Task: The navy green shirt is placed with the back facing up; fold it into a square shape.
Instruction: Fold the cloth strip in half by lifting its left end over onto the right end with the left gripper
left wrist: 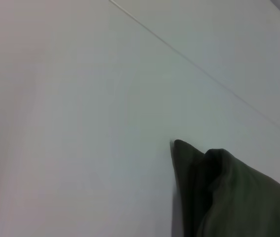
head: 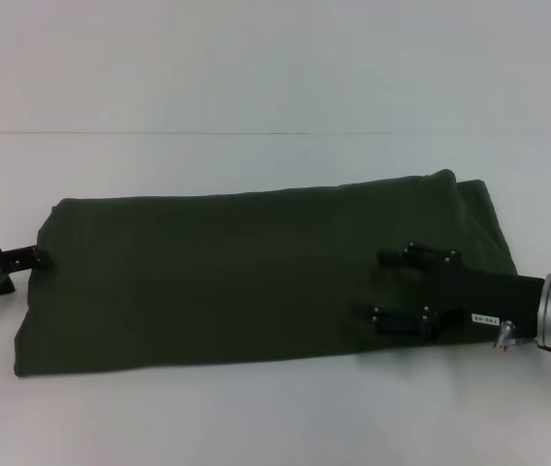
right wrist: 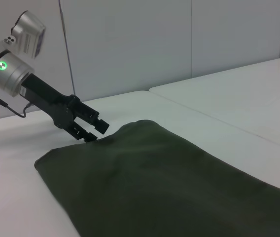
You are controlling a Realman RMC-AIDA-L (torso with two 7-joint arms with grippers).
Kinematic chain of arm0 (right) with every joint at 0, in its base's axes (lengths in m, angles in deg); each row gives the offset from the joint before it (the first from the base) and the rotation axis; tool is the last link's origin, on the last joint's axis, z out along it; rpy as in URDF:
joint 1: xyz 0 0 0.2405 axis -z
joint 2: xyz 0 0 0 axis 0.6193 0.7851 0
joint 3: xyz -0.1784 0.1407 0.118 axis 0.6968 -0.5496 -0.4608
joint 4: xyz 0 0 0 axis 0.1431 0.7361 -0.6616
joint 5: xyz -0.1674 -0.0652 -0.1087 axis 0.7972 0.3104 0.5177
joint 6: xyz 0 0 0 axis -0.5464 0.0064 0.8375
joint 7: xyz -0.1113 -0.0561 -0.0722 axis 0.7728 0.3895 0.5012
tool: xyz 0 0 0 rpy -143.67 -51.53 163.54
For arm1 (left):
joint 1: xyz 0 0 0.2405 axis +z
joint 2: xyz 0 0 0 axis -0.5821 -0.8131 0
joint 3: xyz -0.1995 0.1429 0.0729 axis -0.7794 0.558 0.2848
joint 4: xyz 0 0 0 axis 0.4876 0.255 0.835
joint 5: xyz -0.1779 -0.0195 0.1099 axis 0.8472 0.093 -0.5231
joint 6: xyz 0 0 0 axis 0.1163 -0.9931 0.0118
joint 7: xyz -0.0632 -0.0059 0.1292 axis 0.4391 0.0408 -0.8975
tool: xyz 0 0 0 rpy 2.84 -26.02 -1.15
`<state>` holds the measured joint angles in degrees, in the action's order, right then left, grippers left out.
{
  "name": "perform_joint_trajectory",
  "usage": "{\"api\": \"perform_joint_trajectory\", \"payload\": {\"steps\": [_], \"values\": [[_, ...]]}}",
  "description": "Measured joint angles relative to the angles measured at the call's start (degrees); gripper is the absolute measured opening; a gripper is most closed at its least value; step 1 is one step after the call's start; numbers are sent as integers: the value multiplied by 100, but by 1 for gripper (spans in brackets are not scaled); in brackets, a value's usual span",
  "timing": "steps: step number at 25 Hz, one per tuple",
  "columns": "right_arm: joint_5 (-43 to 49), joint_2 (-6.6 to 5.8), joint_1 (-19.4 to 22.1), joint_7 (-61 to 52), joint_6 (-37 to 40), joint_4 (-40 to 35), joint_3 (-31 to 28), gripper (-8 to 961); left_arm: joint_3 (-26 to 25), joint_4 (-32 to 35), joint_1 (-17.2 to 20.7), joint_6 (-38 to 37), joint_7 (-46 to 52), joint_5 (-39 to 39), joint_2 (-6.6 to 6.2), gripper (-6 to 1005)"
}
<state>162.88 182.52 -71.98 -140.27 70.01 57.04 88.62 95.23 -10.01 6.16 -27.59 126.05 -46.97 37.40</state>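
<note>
Item: shirt [head: 246, 277], dark olive, soft matte knit, folded into a long flat band across mid-table [head: 256, 417]; edges rounded, layers bulging at the 3 o'clock end.

Left gripper [head: 35, 258]: at the 9 o'clock edge, tips touching the upper corner; it is open and has not pinched cloth yet.

Right gripper [head: 392, 287]: over the 3 o'clock portion, jaws spread wide, holding nothing.

Risks, judged: limp layers may slide apart if only the top ply is caught; uneven lifting by the two arms would skew the fold off square; fabric could drag and bunch on the smooth white table.
</note>
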Motion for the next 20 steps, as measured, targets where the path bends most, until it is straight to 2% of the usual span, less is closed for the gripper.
{"api": "perform_joint_trajectory", "payload": {"steps": [15,20], "values": [[-5,0,-12,7,3,2,-9,899,-12,-131,-49,60,-48,15,34,838],[-5,0,-14,2,3,-10,-9,899,59,-146,-110,71,-50,16,96,838]]}}
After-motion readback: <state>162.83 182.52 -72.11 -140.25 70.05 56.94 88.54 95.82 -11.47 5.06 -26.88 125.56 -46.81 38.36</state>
